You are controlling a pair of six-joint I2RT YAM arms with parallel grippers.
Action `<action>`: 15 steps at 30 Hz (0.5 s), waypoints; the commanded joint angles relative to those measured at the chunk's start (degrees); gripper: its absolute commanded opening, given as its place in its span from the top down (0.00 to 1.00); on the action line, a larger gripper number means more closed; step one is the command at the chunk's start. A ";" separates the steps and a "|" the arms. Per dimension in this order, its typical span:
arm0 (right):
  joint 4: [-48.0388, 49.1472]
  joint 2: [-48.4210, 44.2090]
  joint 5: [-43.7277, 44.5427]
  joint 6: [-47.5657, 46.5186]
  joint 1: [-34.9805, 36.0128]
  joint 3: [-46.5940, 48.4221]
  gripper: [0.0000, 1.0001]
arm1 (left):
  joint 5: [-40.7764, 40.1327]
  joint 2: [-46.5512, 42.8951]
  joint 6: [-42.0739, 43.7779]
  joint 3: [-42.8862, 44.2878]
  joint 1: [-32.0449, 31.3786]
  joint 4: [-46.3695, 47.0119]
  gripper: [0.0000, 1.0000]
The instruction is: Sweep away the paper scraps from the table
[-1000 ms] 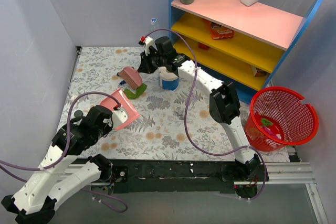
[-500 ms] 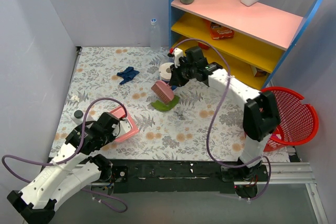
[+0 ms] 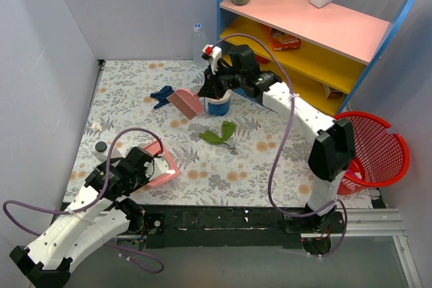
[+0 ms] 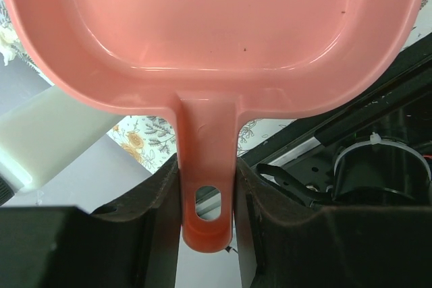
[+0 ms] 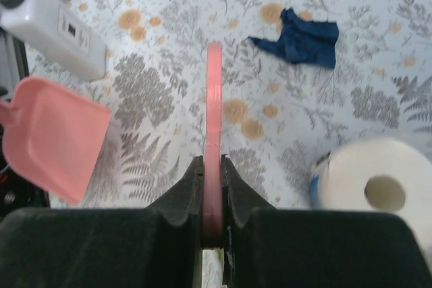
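Observation:
My right gripper (image 3: 208, 90) is shut on the handle of a pink brush (image 3: 185, 103) and holds it just right of a dark blue paper scrap (image 3: 160, 96). In the right wrist view the brush (image 5: 214, 119) points down the table, with the blue scrap (image 5: 300, 40) to its upper right. A green scrap (image 3: 217, 134) lies mid-table. A whitish scrap (image 3: 96, 126) lies at the left edge. My left gripper (image 3: 143, 165) is shut on the handle of a pink dustpan (image 3: 160, 168), whose tray (image 4: 223, 25) fills the left wrist view.
A white paper roll in a blue cup (image 3: 219, 104) stands beside the right gripper. A white bottle (image 3: 101, 149) lies near the dustpan. A red basket (image 3: 368, 150) holding scraps sits at the right, off the table. A blue shelf (image 3: 307, 38) stands at the back right.
The right arm swung the brush right across the table with the green scrap, then back left toward the blue scrap, leaving the green scrap mid-table. The dustpan drew back toward the near edge.

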 commanded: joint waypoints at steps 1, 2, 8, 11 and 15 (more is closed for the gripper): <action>8.73 11.06 4.98 4.65 1.86 12.89 0.99 | 1.85 1.12 -1.30 -1.19 0.24 -1.52 1.00; 9.54 13.10 6.47 5.63 1.95 15.10 0.99 | 1.68 1.30 -1.73 -1.37 0.15 -1.52 1.00; 19.26 27.78 8.32 12.47 1.95 29.61 0.99 | 0.89 2.27 -3.40 -0.06 0.15 -1.61 1.00; 23.95 32.35 10.69 13.99 2.30 32.25 0.99 | 0.54 3.40 -4.02 -0.14 0.15 -1.61 1.00; 29.83 36.84 14.39 13.64 2.74 34.55 0.99 | 0.54 5.25 -5.08 1.44 0.15 -1.61 1.00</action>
